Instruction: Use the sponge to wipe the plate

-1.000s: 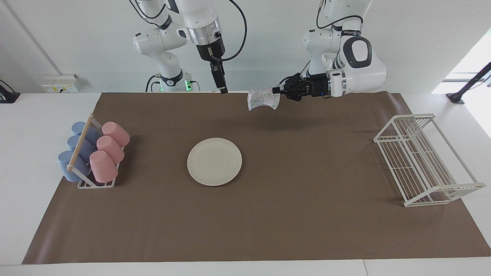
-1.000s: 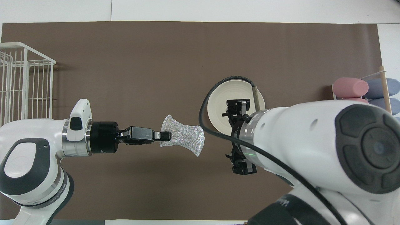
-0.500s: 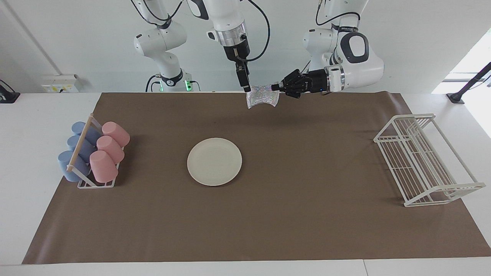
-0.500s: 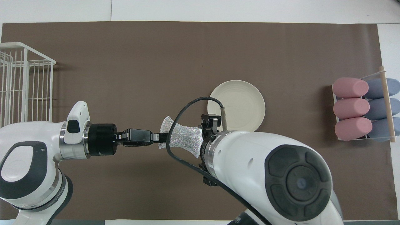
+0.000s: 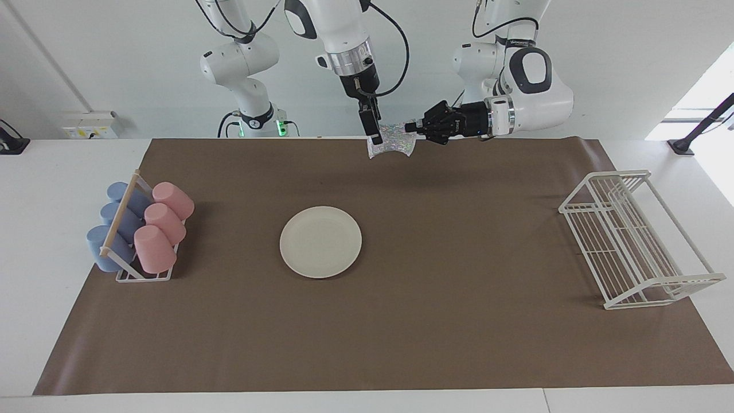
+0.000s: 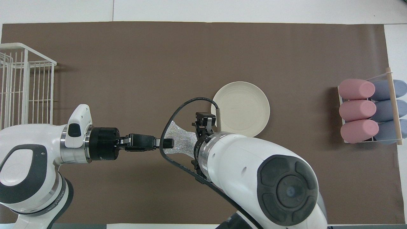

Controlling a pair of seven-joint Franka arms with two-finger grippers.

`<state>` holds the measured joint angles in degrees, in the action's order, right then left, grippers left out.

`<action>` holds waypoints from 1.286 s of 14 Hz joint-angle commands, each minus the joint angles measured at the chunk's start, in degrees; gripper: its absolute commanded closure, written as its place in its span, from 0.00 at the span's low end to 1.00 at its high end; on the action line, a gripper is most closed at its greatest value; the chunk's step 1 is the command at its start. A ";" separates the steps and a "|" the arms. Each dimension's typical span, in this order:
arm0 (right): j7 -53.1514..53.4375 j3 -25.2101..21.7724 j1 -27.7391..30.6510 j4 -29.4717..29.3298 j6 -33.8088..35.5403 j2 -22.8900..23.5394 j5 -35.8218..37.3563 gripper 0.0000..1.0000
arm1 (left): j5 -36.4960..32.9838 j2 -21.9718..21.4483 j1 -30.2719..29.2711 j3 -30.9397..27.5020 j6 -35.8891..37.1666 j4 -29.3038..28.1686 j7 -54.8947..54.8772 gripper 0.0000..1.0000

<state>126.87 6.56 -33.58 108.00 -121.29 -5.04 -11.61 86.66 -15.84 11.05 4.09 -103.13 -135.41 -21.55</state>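
Facing view: the left gripper [image 5: 408, 126] is reaching sideways in the air over the robots' edge of the brown table mat [image 5: 459, 321], its fingertips pinched shut on one end of the glittery silver sponge [image 5: 391, 144]. The right gripper [image 5: 376, 137] is pointing straight down at the sponge's free end, its fingers spread wide apart; whether they are touching the mesh cannot be told. The sponge is hanging clear of the mat. The cream-white plate [image 5: 320, 241] is lying flat and bare near the middle of the mat. A rack of pink and blue cups [image 5: 140, 230] is sitting toward the right arm's end of the table, and a white wire dish rack [image 5: 633, 238] is standing toward the left arm's end.

Overhead view: the left gripper [image 6: 168, 143] is gripping the sponge [image 6: 178, 140] by its end, while the right arm's wrist is covering the sponge's other half. The right gripper [image 6: 203, 119] is showing just beside the rim of the plate [image 6: 246, 106]. The cups [image 6: 370, 109] and the wire dish rack [image 6: 24, 84] are lining the mat's two ends.
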 commanded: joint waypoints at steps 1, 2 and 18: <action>1.27 0.30 -0.08 1.07 -1.32 -0.32 -1.93 0.00 | 1.05 -2.00 0.03 -0.75 1.53 -2.14 -1.04 1.00; 1.71 0.30 -0.08 1.07 -1.31 -0.32 -2.01 0.09 | 0.97 -2.00 -0.06 -0.75 1.70 -2.14 -1.04 1.00; -1.27 0.21 -0.44 1.25 -2.02 -0.15 -1.84 1.00 | -8.41 -2.09 -1.03 -0.57 3.90 -0.30 7.55 0.00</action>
<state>127.54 6.53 -34.81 108.49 -122.49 -4.75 -12.56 82.38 -16.15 10.74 3.34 -100.30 -135.58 -18.51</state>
